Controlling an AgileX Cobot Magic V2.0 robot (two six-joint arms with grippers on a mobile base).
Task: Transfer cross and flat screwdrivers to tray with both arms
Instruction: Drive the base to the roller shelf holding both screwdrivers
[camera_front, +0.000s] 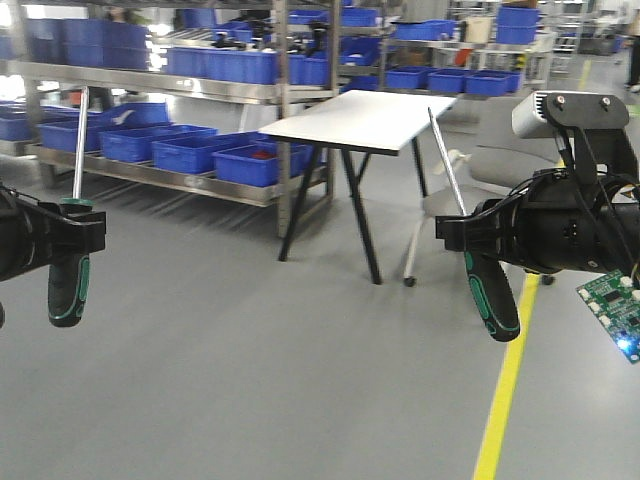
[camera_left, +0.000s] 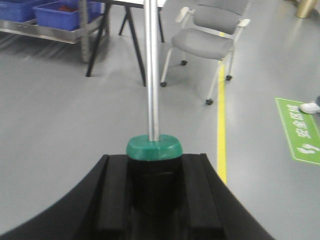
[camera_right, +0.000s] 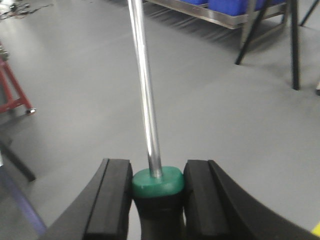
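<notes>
Both screwdrivers are held in the air, shafts pointing up, over bare floor. My left gripper (camera_front: 88, 228) is shut on the neck of one black-and-green screwdriver (camera_front: 68, 290), whose handle hangs below the fingers. In the left wrist view the green collar of this screwdriver (camera_left: 154, 148) sits between the pads of the left gripper (camera_left: 154, 162). My right gripper (camera_front: 455, 236) is shut on the other screwdriver (camera_front: 495, 297), its shaft leaning left. The right wrist view shows that screwdriver (camera_right: 158, 182) clamped in the right gripper (camera_right: 158, 189). I cannot tell which tip is cross or flat. The tray is out of view.
A white table (camera_front: 360, 120) on black legs stands ahead, with a grey chair (camera_front: 500, 150) to its right. Metal shelving with blue crates (camera_front: 200, 150) runs along the back left. A yellow floor line (camera_front: 505, 400) runs under the right arm. A red stand (camera_right: 12, 90) is nearby.
</notes>
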